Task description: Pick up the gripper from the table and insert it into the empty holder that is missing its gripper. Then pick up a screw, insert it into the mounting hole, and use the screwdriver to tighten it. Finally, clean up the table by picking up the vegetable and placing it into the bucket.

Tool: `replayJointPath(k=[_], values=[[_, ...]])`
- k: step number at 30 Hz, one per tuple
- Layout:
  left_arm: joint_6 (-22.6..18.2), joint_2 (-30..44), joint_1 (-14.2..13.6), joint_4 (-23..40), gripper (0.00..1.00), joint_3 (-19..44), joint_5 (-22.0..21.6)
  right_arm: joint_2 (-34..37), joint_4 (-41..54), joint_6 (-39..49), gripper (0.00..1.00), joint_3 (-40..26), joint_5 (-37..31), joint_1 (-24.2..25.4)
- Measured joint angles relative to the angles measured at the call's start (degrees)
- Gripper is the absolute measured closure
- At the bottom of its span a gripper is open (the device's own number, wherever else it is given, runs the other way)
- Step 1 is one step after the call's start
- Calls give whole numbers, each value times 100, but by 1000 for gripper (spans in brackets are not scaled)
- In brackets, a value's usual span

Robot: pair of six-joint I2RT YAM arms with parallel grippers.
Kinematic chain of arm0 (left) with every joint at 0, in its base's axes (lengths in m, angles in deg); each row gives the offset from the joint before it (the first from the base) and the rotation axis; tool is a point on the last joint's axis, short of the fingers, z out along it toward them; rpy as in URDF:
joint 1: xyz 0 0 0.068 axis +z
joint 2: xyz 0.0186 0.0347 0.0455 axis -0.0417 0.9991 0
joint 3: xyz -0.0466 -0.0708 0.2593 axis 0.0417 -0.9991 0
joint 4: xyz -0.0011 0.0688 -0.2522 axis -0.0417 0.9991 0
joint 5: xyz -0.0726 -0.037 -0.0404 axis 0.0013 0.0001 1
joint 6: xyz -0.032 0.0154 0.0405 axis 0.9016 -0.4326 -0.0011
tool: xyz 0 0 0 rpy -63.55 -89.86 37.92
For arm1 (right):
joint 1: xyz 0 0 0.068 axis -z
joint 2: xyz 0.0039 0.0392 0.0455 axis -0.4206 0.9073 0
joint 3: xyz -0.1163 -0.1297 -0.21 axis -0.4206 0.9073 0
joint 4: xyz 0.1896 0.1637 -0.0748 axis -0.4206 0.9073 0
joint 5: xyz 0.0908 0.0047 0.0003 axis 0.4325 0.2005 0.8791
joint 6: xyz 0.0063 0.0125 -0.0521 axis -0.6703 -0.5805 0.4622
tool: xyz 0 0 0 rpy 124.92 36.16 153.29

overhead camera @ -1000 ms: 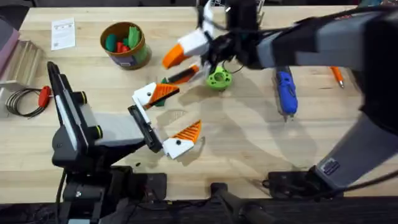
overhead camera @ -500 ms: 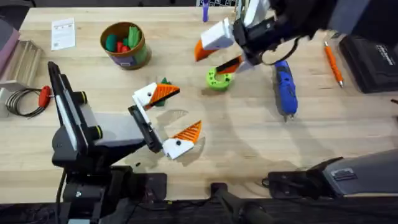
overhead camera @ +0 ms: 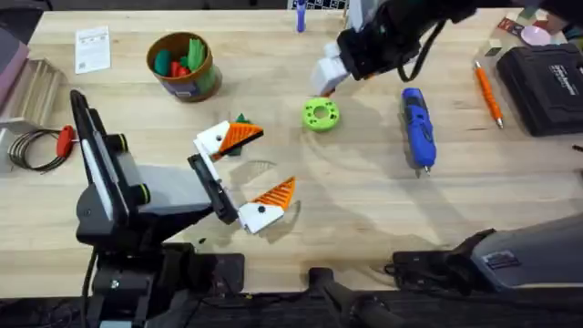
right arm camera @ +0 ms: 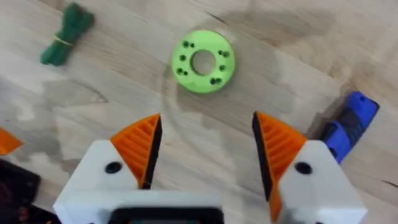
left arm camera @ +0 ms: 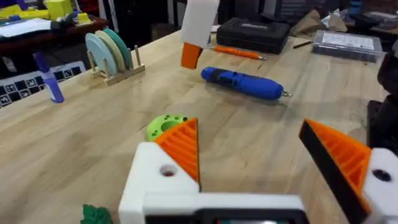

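Right gripper [right arm camera: 208,149], fingers spread and holding nothing, hangs pointing down above your lime-green disc [overhead camera: 321,115]. The screwdriver [overhead camera: 418,127] lies right of that disc, the vegetable [right arm camera: 66,34] left. Left gripper [overhead camera: 250,175] stands parted.

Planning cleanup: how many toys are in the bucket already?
3 visible in the bucket: a teal piece, a red piece and a green piece. More may be hidden underneath.

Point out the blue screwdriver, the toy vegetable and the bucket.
screwdriver [overhead camera: 417,130]: overhead view, middle of its blue body.
vegetable [right arm camera: 64,35]: right wrist view, middle of the dark green bundle.
bucket [overhead camera: 202,80]: overhead view, its outer wall at the green band.
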Motion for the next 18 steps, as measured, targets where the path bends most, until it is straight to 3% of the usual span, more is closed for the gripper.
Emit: replayJointPath(k=[7,18], values=[[0,-2,0,0,16,0,0,619,259,182,221,-188,-376,-14],[0,-1,0,0,16,0,0,1394,134,224,342,-188,-349,-84]])
